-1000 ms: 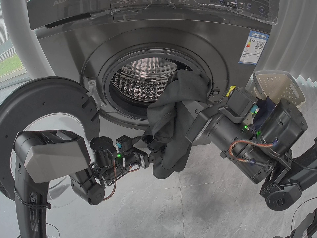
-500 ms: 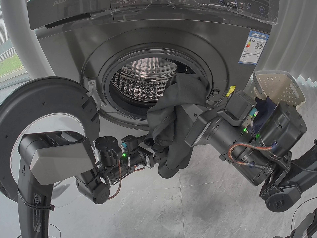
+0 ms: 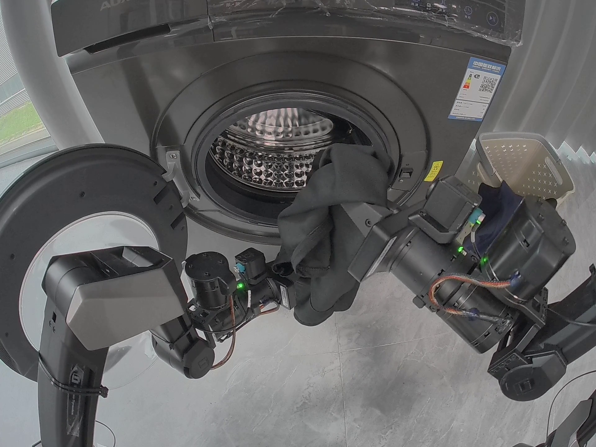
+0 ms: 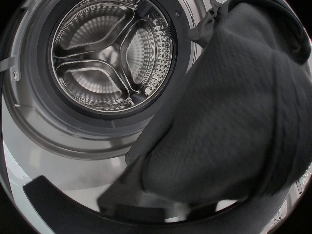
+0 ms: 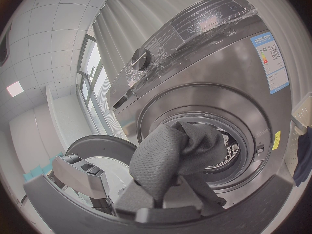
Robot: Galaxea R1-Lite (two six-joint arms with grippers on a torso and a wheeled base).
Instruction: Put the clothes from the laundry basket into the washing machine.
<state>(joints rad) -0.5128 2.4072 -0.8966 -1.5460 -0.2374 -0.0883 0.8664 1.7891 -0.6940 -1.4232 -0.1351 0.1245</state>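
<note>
The right end effector [image 5: 160,199] pinched the dark garment [image 3: 329,218] at the washing machine [image 3: 124,88] opening's rim, most of the cloth hanging below it. The left end effector's [image 3: 297,288] grip could not be judged. Released here, the garment would likely slide out.

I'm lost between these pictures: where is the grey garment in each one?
Head view: grey garment hangs at centre, over the drum's lower right rim.
Left wrist view: grey garment looms close, beside the drum.
Right wrist view: grey garment bunched before the drum.
Shared landmark: the drum.
</note>
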